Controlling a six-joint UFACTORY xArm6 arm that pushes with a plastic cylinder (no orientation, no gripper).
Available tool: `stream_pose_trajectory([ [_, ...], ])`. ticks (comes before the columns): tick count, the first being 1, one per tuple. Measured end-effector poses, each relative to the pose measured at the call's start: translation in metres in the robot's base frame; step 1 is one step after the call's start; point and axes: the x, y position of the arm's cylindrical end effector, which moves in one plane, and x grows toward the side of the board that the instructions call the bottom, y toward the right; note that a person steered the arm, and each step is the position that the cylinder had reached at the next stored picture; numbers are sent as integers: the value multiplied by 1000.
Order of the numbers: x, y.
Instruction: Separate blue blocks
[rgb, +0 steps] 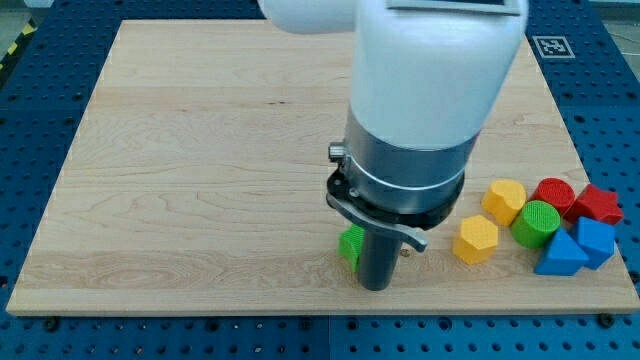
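Observation:
Two blue blocks lie touching at the view's bottom right: a blue triangular block and a blue angular block just to its right. The arm's big white and grey body fills the view's middle. Its dark rod comes down to my tip near the board's bottom edge, far to the left of the blue blocks. A green block sits right against the rod's left side, partly hidden by it.
A cluster next to the blue blocks: a yellow hexagonal block, a yellow heart-shaped block, a green cylinder, a red cylinder and a red angular block. The wooden board lies on a blue perforated table.

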Motion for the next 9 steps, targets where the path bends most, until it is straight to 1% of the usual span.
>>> stream_pose_trajectory([
  [4,-16,8],
  [5,11,33],
  [6,15,35],
  [7,13,56],
  [9,13,130],
])
